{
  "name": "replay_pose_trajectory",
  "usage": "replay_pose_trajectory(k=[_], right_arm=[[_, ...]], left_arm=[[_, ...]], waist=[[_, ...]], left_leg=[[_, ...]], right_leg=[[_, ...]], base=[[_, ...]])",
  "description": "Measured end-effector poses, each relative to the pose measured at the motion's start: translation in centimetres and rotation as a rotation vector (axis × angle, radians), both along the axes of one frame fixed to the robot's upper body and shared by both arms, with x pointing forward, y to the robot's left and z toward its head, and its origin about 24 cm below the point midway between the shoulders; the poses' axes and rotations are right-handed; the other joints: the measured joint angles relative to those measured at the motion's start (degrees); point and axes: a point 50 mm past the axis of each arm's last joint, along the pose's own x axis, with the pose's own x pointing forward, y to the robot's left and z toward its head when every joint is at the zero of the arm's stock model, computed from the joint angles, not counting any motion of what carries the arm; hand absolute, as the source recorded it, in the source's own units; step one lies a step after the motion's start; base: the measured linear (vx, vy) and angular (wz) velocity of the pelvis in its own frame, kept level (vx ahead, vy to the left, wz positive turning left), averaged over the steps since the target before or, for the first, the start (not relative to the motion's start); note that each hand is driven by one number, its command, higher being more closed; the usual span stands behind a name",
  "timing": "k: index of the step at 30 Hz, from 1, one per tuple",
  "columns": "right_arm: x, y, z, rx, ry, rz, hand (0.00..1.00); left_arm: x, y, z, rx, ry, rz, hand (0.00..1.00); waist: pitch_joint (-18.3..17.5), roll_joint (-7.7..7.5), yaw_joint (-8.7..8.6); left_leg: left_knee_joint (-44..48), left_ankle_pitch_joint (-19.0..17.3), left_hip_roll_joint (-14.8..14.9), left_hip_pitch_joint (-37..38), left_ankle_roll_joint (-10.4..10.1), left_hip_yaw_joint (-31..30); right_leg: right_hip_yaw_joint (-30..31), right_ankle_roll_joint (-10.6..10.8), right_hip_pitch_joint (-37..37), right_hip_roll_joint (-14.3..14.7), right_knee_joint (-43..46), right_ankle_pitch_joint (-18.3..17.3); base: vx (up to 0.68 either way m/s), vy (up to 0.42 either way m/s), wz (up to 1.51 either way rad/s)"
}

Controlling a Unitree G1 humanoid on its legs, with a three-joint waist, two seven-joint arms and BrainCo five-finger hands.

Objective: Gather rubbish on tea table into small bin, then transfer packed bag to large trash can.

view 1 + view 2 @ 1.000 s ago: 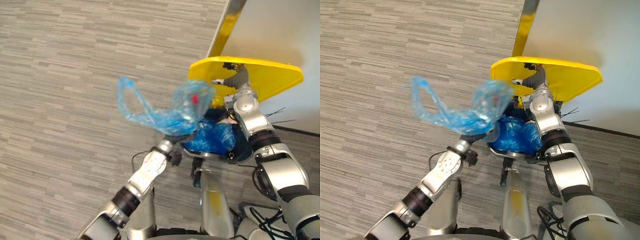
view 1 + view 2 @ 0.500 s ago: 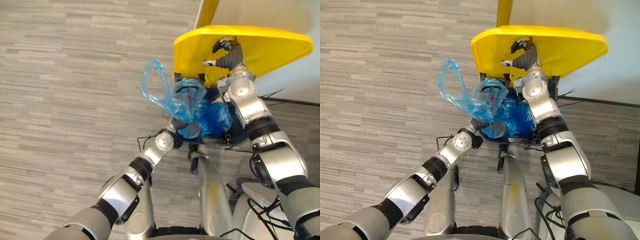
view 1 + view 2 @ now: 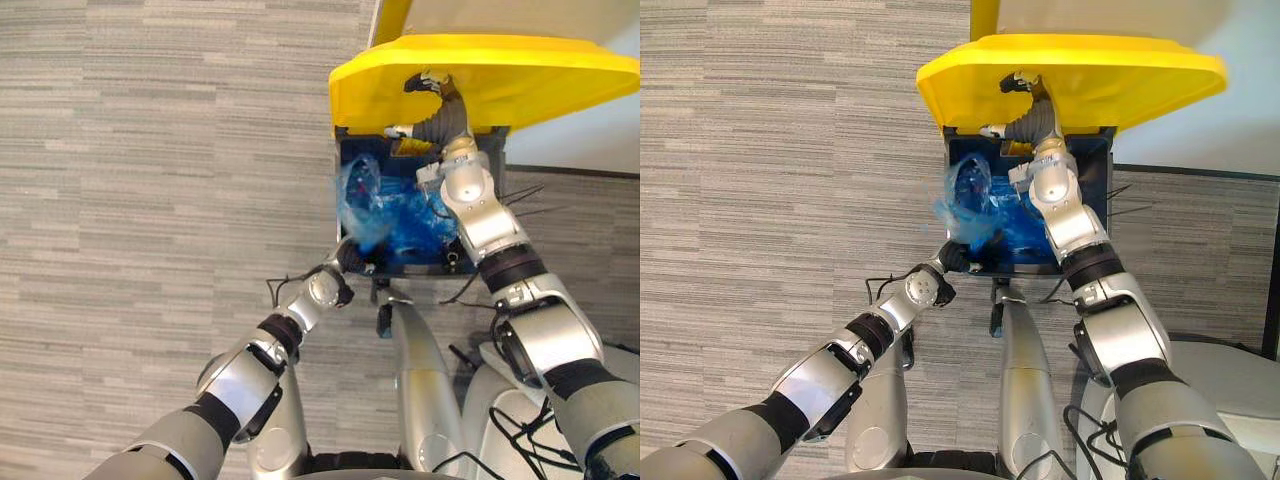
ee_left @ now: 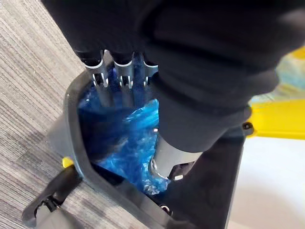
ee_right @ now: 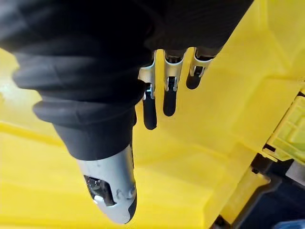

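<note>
Looking down from the head cams, the big trash can [image 4: 71,129] sits upper centre of the frame, a dark body with its yellow lid [image 3: 530,75] tipped up and back toward the top edge. Right hand [image 3: 430,95] is up against the underside of that lid, fingers [image 5: 170,90] pretty much straight on the yellow plastic and thumb off to one side, so it's propping the lid rather than grabbing anything. The blue bag [image 3: 370,200] is down in the can's mouth, on the left half of the opening, crumpled and a bit see-through. There's more blue plastic to its right inside the can and honestly I can't separate the two. Left hand [image 3: 349,262] is right at the near rim, at the lower left corner of the opening, reaching into that blue mess. The wrist cam has it buried in the plastic, but the fingers are opening, letting go of the bag. Grey striped carpet [image 3: 150,150] all around.
</note>
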Motion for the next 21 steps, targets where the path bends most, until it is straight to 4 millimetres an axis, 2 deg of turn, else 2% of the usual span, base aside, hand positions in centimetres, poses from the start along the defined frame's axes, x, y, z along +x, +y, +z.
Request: replay_pose_trajectory(k=[5,8,9,12,13,14,15,16,17,18,19,20,21], right_arm=[[-0.8,-0.4,-3.7,0.006,0.098,0.007,0.0],[-2.7,-1.0,-7.0,0.023,0.155,0.016,0.0],[-3.9,-1.5,-8.7,0.037,0.187,0.009,0.0],[-7.0,-2.5,-13.3,0.128,0.298,-0.031,0.0],[-8.5,-2.7,-15.4,0.169,0.361,-0.05,0.0],[-9.7,-2.8,-17.1,0.183,0.42,-0.055,0.0],[-11.6,-3.3,-19.4,0.194,0.502,-0.07,0.0],[-12.5,-3.6,-20.4,0.199,0.534,-0.082,0.0],[-14.0,-4.0,-21.9,0.205,0.596,-0.101,0.0],[-15.2,-4.2,-23.3,0.21,0.657,-0.103,0.0],[-16.1,-4.4,-24.3,0.205,0.701,-0.112,0.0],[-19.0,-5.2,-26.9,0.204,0.827,-0.151,0.0],[-20.1,-5.4,-27.8,0.2,0.874,-0.16,0.0]], left_arm=[[-1.1,2.7,-1.7,-0.008,0.023,0.051,0.0],[-2.6,5.4,-3.2,-0.055,0.056,0.107,0.0],[-3.3,6.6,-3.9,-0.084,0.082,0.139,0.0],[-5.8,10.6,-5.8,-0.177,0.134,0.286,0.0],[-7.1,12.7,-6.7,-0.204,0.159,0.364,0.0],[-8.4,14.4,-7.5,-0.218,0.183,0.428,0.0],[-10.4,16.5,-8.6,-0.231,0.222,0.52,0.0],[-11.5,17.4,-9.1,-0.242,0.242,0.562,0.0],[-13.6,18.8,-9.9,-0.271,0.269,0.643,0.0],[-16.0,20.2,-10.8,-0.286,0.31,0.733,0.0],[-17.0,20.8,-11.3,-0.279,0.333,0.76,0.0],[-18.9,21.5,-11.9,-0.272,0.375,0.801,0.0],[-19.4,21.6,-12.1,-0.273,0.386,0.814,0.0]], waist=[[-0.1,-0.16,0.17],[-0.6,-0.9,0.35],[-0.8,-1.3,0.35],[-2.0,-3.55,0.42],[-2.9,-5.23,0.86],[-3.8,-6.69,1.37],[-5.0,-7.62,2.05],[-5.5,-7.84,2.04],[-6.7,-8.24,3.29],[-6.9,-8.09,3.33],[-7.3,-7.68,2.88],[-9.0,-7.69,2.35],[-9.5,-7.56,2.22]], left_leg=[[-0.3,0.2,0.6,4.8,-0.5,-1.5],[-0.5,0.5,0.9,8.7,-0.9,-2.4],[-0.4,0.6,1.0,10.3,-1.0,-2.5],[-0.7,1.1,0.5,13.8,-0.4,-1.4],[-1.7,1.7,-0.8,15.6,0.3,-0.3],[-2.7,2.2,-1.7,17.0,0.9,1.2],[-3.4,2.9,-2.7,18.4,2.0,3.4],[-3.7,3.2,-2.8,18.8,2.7,4.6],[-6.0,4.5,-2.0,19.6,4.2,7.7],[-8.4,6.1,-1.6,20.9,5.0,9.8],[-9.7,6.8,-1.5,21.3,5.4,10.1],[-13.3,9.2,-1.3,22.2,5.6,10.4],[-14.7,10.4,-1.4,22.3,5.5,10.5]], right_leg=[[-1.4,1.1,6.0,0.2,-0.5,-0.9],[-3.1,1.0,10.9,0.0,-0.5,-1.7],[-3.7,1.3,13.1,-0.2,-0.5,-2.0],[-3.8,1.7,17.2,-1.3,-1.2,-1.8],[-2.9,2.5,18.4,-2.3,-1.9,-1.3],[-2.0,2.3,18.9,-3.0,-2.7,-0.5],[-1.2,2.5,20.2,-3.8,-5.5,1.8],[-1.1,2.3,21.0,-4.1,-7.5,3.6],[-3.2,2.0,21.8,-3.8,-12.8,9.2],[-6.6,-1.0,21.2,-4.2,-5.1,7.1],[-7.1,-2.0,21.2,-4.1,1.1,4.5],[-7.6,-1.6,22.8,-3.8,11.6,-3.7],[-7.7,-1.2,23.8,-3.9,14.1,-5.9]], base=[[-0.03,-0.021,0.19],[-0.03,-0.004,0.3],[-0.03,0.021,0.3],[-0.03,0.055,0.18],[-0.08,0.114,-0.06],[-0.1,0.132,-0.34],[-0.11,0.132,-0.38],[-0.14,0.127,-0.7],[-0.22,0.094,-0.88],[-0.25,0.068,-0.81],[-0.27,0.043,-0.28],[-0.18,0.018,0.18],[-0.18,-0.035,0.19]])
